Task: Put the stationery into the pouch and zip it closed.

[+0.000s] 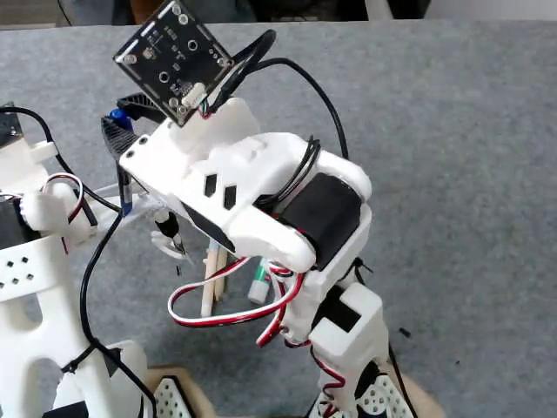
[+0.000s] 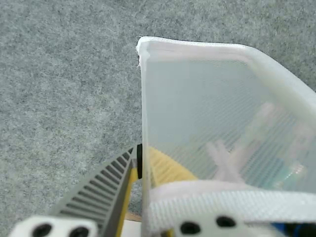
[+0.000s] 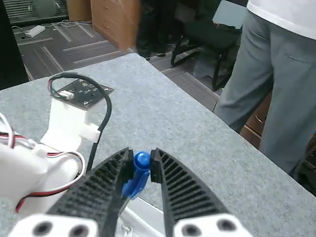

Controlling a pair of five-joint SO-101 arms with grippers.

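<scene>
In the left wrist view a translucent mesh pouch [image 2: 207, 113] hangs upright with its mouth held apart. My left gripper [image 2: 140, 160] is shut on the pouch's side wall, one finger [image 2: 106, 190] outside and a yellow pad [image 2: 165, 170] inside. Pale stationery [image 2: 247, 143] shows through the mesh. My right gripper [image 3: 140, 170] is shut on the top of a blue pen [image 3: 139, 163], which points down toward the pouch's white rim [image 3: 145, 217]. From above, that gripper [image 1: 117, 132] holds the blue pen [image 1: 126, 192] at the left. A wooden stick [image 1: 209, 280] and a green-tipped item [image 1: 258, 285] lie below the right arm.
The right arm's white body [image 1: 261, 192] covers the middle of the grey table [image 1: 452, 131], and the left arm [image 1: 35, 261] stands at the left edge. A person in grey trousers [image 3: 276, 89] stands beyond the table's far edge.
</scene>
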